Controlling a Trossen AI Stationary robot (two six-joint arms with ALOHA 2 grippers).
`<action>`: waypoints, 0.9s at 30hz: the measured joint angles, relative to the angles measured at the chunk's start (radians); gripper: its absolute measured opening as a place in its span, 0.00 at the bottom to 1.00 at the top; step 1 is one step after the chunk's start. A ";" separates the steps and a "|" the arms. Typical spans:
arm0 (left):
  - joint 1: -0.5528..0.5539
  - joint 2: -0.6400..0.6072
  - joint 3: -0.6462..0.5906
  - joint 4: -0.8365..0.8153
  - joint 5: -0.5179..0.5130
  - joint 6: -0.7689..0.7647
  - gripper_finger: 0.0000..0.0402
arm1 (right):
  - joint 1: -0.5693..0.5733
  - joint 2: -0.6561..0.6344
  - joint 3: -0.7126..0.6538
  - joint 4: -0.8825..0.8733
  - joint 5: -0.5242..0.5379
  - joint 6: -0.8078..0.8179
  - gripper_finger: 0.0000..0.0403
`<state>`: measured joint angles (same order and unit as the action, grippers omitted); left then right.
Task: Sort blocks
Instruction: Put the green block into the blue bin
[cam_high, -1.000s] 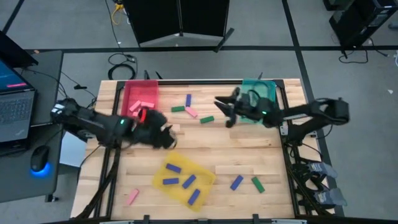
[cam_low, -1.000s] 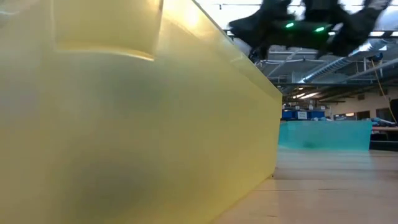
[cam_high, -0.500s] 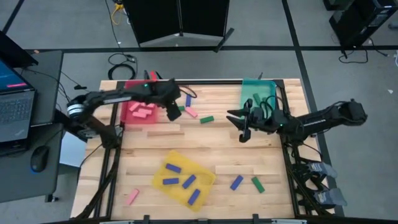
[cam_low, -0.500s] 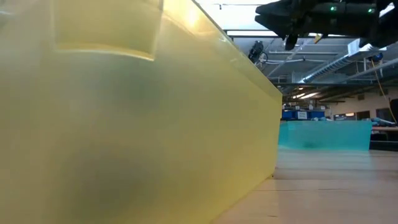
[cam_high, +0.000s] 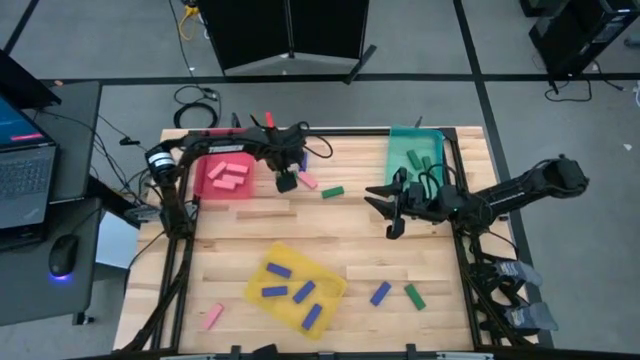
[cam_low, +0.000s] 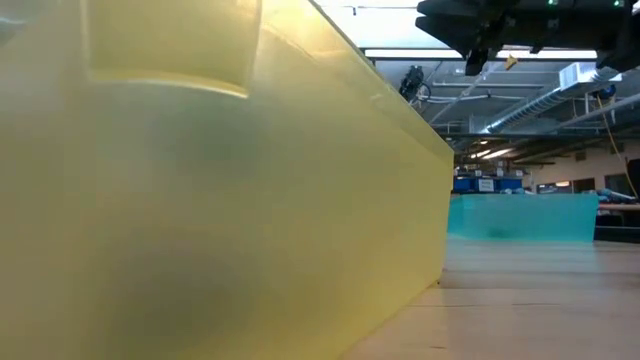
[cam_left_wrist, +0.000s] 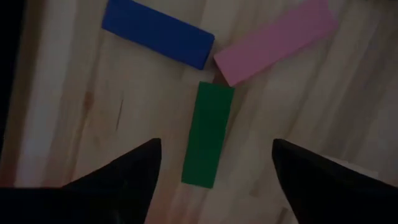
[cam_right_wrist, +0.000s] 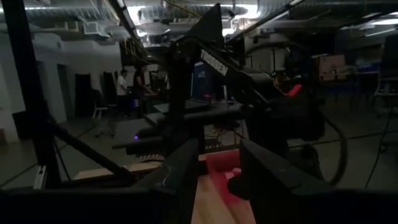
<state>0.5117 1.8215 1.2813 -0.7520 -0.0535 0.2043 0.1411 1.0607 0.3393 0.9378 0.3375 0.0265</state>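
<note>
My left gripper (cam_high: 286, 182) hangs open over the far middle of the table, just right of the red tray (cam_high: 200, 178). In the left wrist view its fingers (cam_left_wrist: 214, 149) stand on either side of a green block (cam_left_wrist: 208, 134) that lies flat on the wood; a blue block (cam_left_wrist: 158, 32) and a pink block (cam_left_wrist: 277, 40) lie just beyond it. In the high view the gripper hides that green block. My right gripper (cam_high: 383, 210) is open and held level near the teal tray (cam_high: 400, 140), pointing toward the table's left. It holds nothing (cam_right_wrist: 217, 158).
The red tray holds pink blocks (cam_high: 228, 172), the teal tray green ones (cam_high: 418, 160), and the yellow tray (cam_high: 335, 290) several blue ones. Loose blocks: green (cam_high: 333, 191), pink (cam_high: 211, 317), blue (cam_high: 380, 293), green (cam_high: 414, 296). The yellow tray's wall (cam_low: 200, 200) fills most of the low view.
My left gripper has swung from the table's left middle toward the far edge, past the red tray, and now stands over the green block. My right gripper has drawn back from in front of the teal tray, toward the near edge and a little right.
</note>
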 joint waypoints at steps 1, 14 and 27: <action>0.000 0.013 0.003 0.002 0.000 0.008 0.80 | 0.006 0.000 0.000 0.000 0.006 0.000 0.32; 0.075 0.138 0.033 0.010 0.104 0.021 0.76 | 0.026 0.000 0.000 -0.003 0.013 0.003 0.32; 0.076 0.174 0.036 0.013 0.082 -0.004 0.40 | 0.048 0.001 0.000 -0.019 0.013 0.003 0.31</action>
<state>0.5880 1.9953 1.3174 -0.7387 0.0282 0.2004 0.1894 1.0615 0.3397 0.9192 0.3508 0.0299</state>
